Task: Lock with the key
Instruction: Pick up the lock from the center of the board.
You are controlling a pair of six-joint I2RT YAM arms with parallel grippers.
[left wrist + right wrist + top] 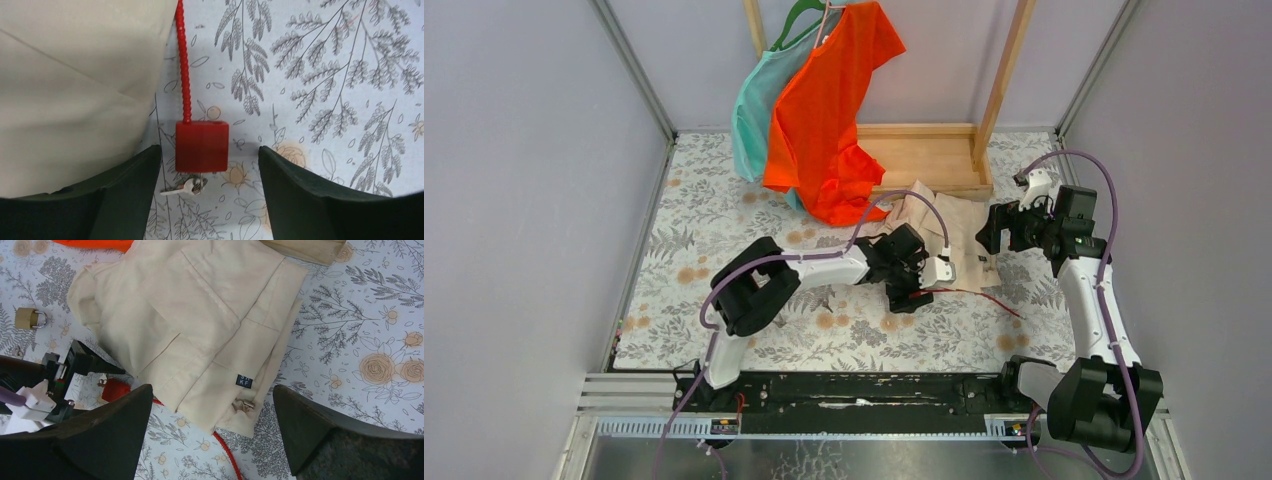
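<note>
Left gripper point(209, 150): low over the table, jaws apart. One finger stands on each side of the red lock, with bare tablecloth showing in both gaps, so nothing is clamped.
Red lock point(202, 146): a square red body lying flat on the floral tablecloth point(340, 75), centred between the left fingers and just beside the edge of the beige garment.
Key point(181, 189): small and silver, on a ring, at the lock's near edge and touching it. I cannot tell how far it sits in the keyhole.
Red cable point(183, 65): beaded, it leaves the far side of the lock body and runs straight away along the garment's edge.
Right gripper point(212, 390): raised above the garment, jaws spread wide, holding nothing.
Beige garment point(200, 315): folded, lying mid-table between the two grippers. It has a small dark label point(243, 381) near one corner, and a length of red cable comes out from under its near edge.
Brass padlock point(27, 318): on the cloth on the far side of the left gripper, apart from the red lock.
Wooden rack point(924, 155): its base is at the back of the table, touching the garment's far edge.
Orange T-shirt point(829, 100): hangs from the rack.
Teal shirt point(749, 120): hangs behind the orange one.
</note>
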